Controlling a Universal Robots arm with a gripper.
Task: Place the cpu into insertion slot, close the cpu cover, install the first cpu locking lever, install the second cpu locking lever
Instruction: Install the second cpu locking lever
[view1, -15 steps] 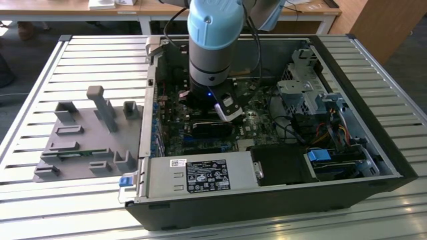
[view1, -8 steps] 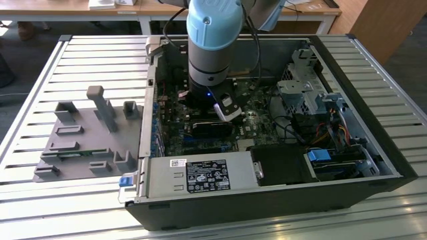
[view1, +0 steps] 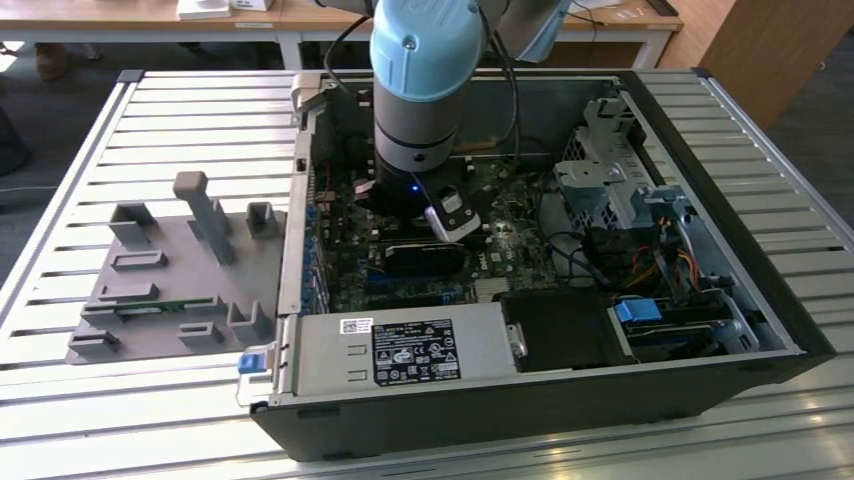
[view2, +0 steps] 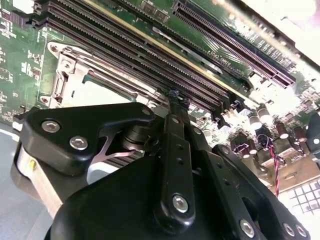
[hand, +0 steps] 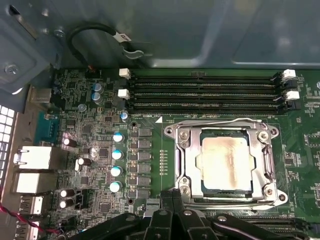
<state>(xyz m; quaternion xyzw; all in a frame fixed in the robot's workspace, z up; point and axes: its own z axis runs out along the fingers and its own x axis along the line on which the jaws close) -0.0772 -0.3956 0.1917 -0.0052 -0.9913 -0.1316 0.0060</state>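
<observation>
In the first wrist view the cpu (hand: 225, 160), a beige-silver square, lies flat in the insertion slot (hand: 270, 191) on the green motherboard. The cpu cover (hand: 188, 161), a silvery frame, lies down around the chip. Thin metal levers (hand: 220, 122) run along the socket's sides. My gripper (hand: 171, 196) is shut, with its black fingertips just beside one corner of the socket and nothing visibly held. In the second wrist view the gripper (view2: 175, 100) ends next to the socket's rim (view2: 64, 70). In the exterior view the gripper (view1: 447, 228) reaches down into the open computer case (view1: 561, 400).
Long black memory slots (hand: 205, 92) run beside the socket. Capacitors (hand: 117, 155) and rear ports (hand: 32, 159) stand on the board. In the case are a power supply (view1: 400, 350), a drive cage (view1: 607, 190) and cables. A grey fixture plate (view1: 160, 290) lies at the exterior view's left.
</observation>
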